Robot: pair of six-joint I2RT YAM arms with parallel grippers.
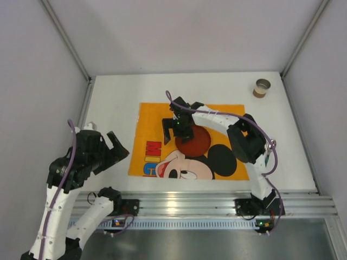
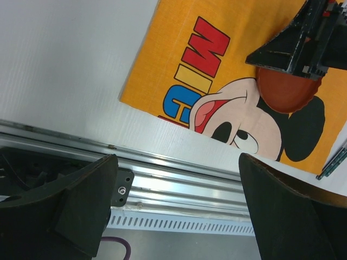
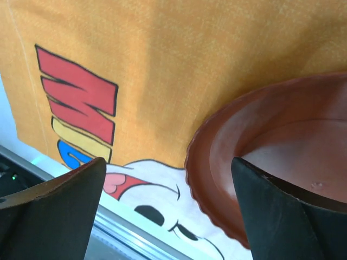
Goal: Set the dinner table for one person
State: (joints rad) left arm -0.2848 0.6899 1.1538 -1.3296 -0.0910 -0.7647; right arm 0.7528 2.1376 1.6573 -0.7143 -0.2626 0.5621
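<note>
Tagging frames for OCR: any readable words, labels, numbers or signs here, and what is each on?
"MIC": big red, yellow and blue letters on the orange Mickey Mouse placemat, by its left edge in the top view; no further letters show.
Small brown cup: no text readable.
Red-brown plate: no markings visible.
Nothing else legible.

Table (image 1: 119, 108): plain matte white.
Placemat (image 1: 154, 116): orange, printed with a black, white and red cartoon mouse face and red, yellow and blue letters.
Plate (image 1: 198, 142): reddish brown.
Cup (image 1: 262, 88): brown.
Rail (image 1: 190, 203): ribbed silver.
</note>
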